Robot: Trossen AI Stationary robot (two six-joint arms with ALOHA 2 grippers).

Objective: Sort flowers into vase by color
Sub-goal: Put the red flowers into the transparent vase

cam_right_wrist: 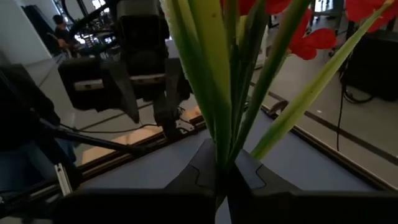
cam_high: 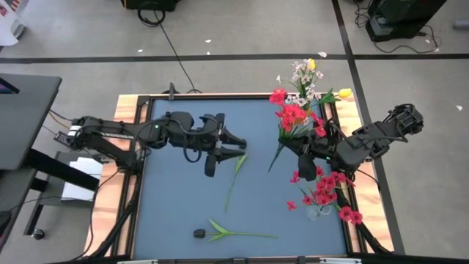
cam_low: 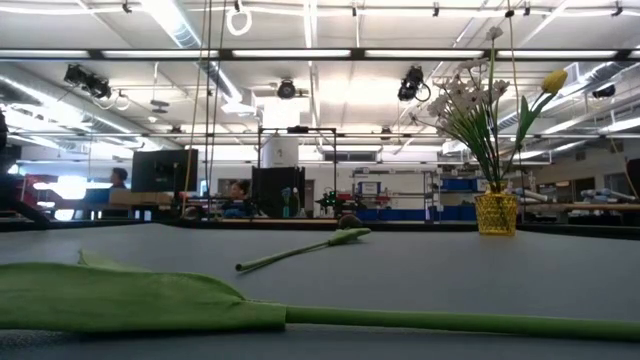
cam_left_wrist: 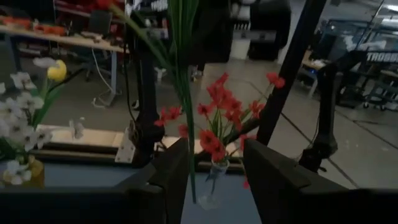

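My right gripper (cam_high: 303,147) is shut on a bunch of red blossoms (cam_high: 293,117) with green stems and long leaves, above the table's right half. Just near of it, a clear glass vase (cam_high: 316,213) holds more red flowers (cam_high: 327,192); the left wrist view shows this vase (cam_left_wrist: 211,182) too. A yellow vase (cam_low: 496,213) at the far right holds white sprays (cam_high: 302,75) and yellow tulips (cam_high: 344,93). My left gripper (cam_high: 238,149) hovers open over the table's middle. One green-stemmed bud (cam_high: 234,180) and a dark-headed bud with leaves (cam_high: 220,233) lie flat on the table. My right gripper pinches the red bunch's green stems (cam_right_wrist: 225,152) between its two fingers, several stems together. It comes level from the table's right side. The blossoms stand out beyond the fingers toward the far edge and a long leaf (cam_high: 276,158) trails leftward. The bunch is lifted clear of the table.
The blue table top (cam_high: 176,205) is bordered by a wooden frame (cam_high: 128,110). The dark-headed bud's broad leaf (cam_low: 130,298) lies close to the near edge. The two vases stand along the right side. People sit at desks in the room beyond the table.
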